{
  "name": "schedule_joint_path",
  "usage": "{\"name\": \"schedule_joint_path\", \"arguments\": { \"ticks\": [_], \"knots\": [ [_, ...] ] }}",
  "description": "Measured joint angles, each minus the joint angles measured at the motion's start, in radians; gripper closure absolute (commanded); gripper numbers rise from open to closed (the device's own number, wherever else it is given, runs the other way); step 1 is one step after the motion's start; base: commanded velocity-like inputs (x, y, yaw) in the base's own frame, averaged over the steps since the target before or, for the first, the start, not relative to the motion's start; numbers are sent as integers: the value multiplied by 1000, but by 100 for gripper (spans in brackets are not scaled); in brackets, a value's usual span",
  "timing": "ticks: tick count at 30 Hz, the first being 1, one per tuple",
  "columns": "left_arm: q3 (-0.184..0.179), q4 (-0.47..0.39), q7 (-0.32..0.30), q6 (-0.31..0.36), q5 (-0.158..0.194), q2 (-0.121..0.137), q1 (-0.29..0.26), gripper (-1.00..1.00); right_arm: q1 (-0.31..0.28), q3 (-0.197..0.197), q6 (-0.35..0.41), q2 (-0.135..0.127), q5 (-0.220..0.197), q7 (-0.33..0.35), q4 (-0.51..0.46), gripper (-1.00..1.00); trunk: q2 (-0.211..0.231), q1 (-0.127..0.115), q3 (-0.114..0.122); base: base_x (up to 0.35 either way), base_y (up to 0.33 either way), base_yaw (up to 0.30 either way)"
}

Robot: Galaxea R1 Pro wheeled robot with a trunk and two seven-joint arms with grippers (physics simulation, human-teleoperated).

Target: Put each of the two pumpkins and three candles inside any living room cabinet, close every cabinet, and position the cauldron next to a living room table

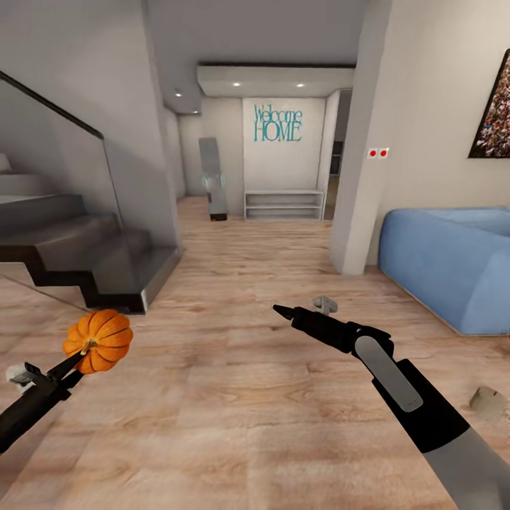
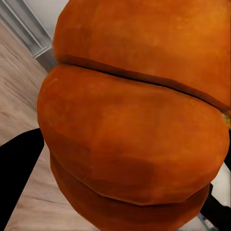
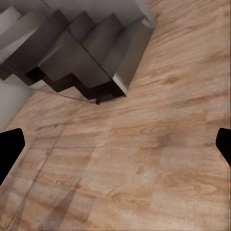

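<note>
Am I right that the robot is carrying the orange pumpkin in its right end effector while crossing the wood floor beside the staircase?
Not quite: the pumpkin is in the left end effector, as the head view shows. The right end effector carries nothing. The rest holds: wood floor, staircase alongside.

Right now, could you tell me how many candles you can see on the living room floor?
1. One candle lies near the blue sofa, at the right edge. More may be out of view.

Orange ribbed pumpkin (image 2: 134, 130) looms close between dark end effector fingers (image 2: 19, 168), above plank floor (image 2: 19, 91)
</note>
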Motion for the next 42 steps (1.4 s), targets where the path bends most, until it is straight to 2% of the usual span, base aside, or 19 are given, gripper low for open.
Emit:
{"name": "schedule_joint_path", "arguments": {
  "ticks": [33, 42],
  "knots": [
    [1, 0, -1, 0, 0, 0, 0, 100, 0, -1, 0, 0, -1, 0, 21, -100, 0, 0, 0, 336, 118, -282],
    [1, 0, -2, 0, 2, 0, 0, 100, 0, 0, 0, 0, -1, -1, 23, -100, 0, 0, 0, 206, 23, -282]
  ]
}}
